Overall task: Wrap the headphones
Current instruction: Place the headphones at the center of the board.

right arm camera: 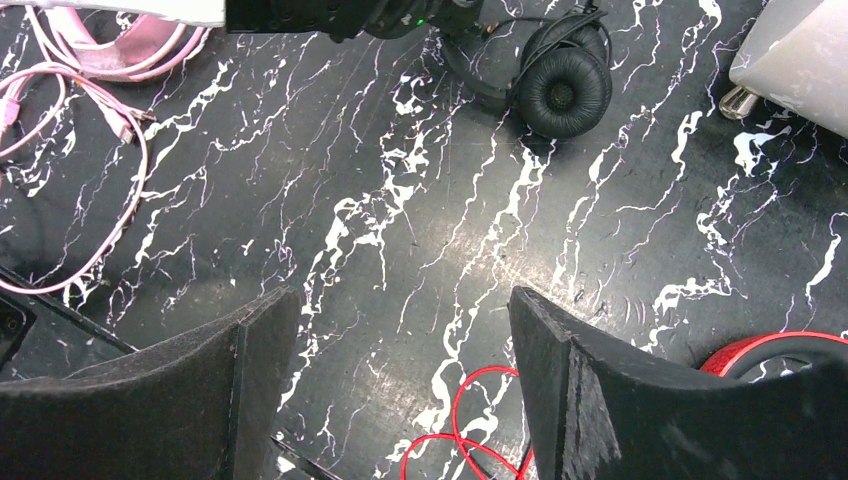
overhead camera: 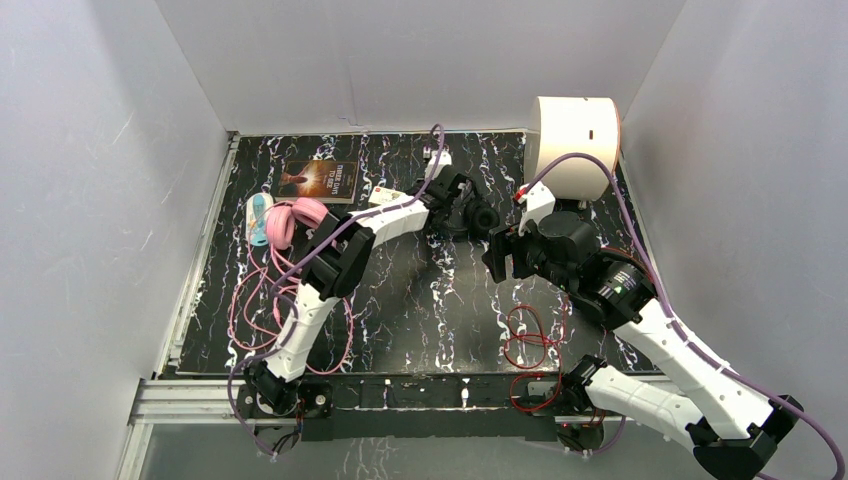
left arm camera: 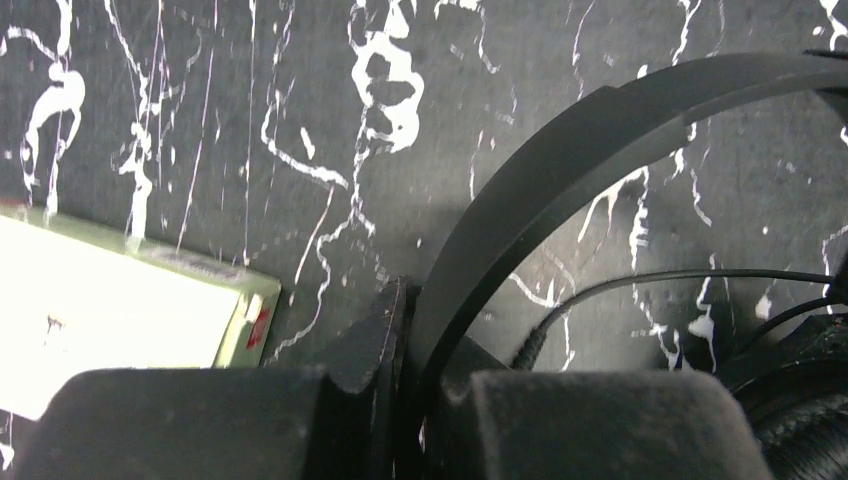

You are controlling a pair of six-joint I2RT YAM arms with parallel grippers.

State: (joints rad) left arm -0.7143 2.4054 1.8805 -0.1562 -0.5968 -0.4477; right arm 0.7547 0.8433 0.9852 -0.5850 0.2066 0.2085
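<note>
The small black headphones (overhead camera: 478, 216) lie at the back middle of the mat. My left gripper (overhead camera: 452, 196) is shut on their headband (left arm camera: 560, 170), which runs between its jaws (left arm camera: 420, 340); their thin black cable (left arm camera: 680, 278) trails right. One round ear pad (right arm camera: 562, 92) faces up. My right gripper (right arm camera: 400, 300) hovers open over bare mat, above a loop of red cable (right arm camera: 460, 420). A bit of the red headphones (right arm camera: 770, 350) shows beside its right finger. The pink headphones (overhead camera: 290, 220) lie at the left, their pink cable (overhead camera: 255, 305) in loose loops.
A white cylinder (overhead camera: 575, 140) stands at the back right. A book (overhead camera: 320, 178), a small white box (overhead camera: 385, 195) and a pale blue item (overhead camera: 258, 218) lie along the back left. Red cable (overhead camera: 530, 340) loops near the right arm's base.
</note>
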